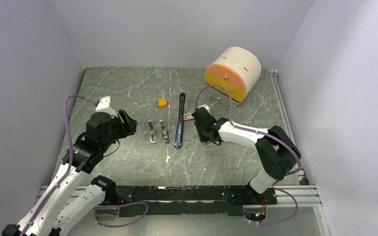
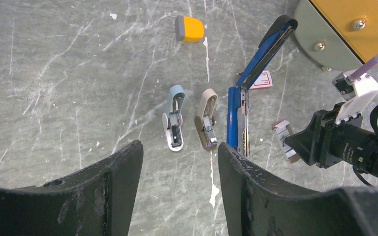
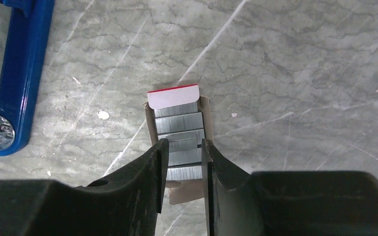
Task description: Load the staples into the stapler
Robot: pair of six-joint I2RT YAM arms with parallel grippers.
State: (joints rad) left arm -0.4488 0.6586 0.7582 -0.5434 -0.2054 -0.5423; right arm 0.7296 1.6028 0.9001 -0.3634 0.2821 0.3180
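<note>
**Colleague:** Where's your right gripper sitting?

**Me:** My right gripper (image 3: pixel 184 145) is low over the staples (image 3: pixel 177 120). The gap between its tips is narrower than the block, and the tips overlap the block's near rows. I can't tell whether it is pinching a strip or only hovering on top.

**Colleague:** And the staples themselves?

**Me:** They lie in a shallow cardboard tray (image 3: pixel 187 194) flat on the worktop (image 3: pixel 300 73), with a red-edged white flap (image 3: pixel 172 96) at the far end. The blue stapler (image 3: pixel 22 73) lies near them on the left, swung open.

**Colleague:** Left side?

**Me:** My left gripper (image 2: pixel 179 196) hangs wide open above the worktop, holding nothing. Ahead of it are two small staplers side by side — a pale blue one (image 2: pixel 173 123) and a beige one (image 2: pixel 206 123), with the beige one just beside the blue stapler. Farther back there's an orange block (image 2: pixel 191 28), and a red-and-white box (image 2: pixel 261 80) lies just beside the stapler's raised arm.
</note>
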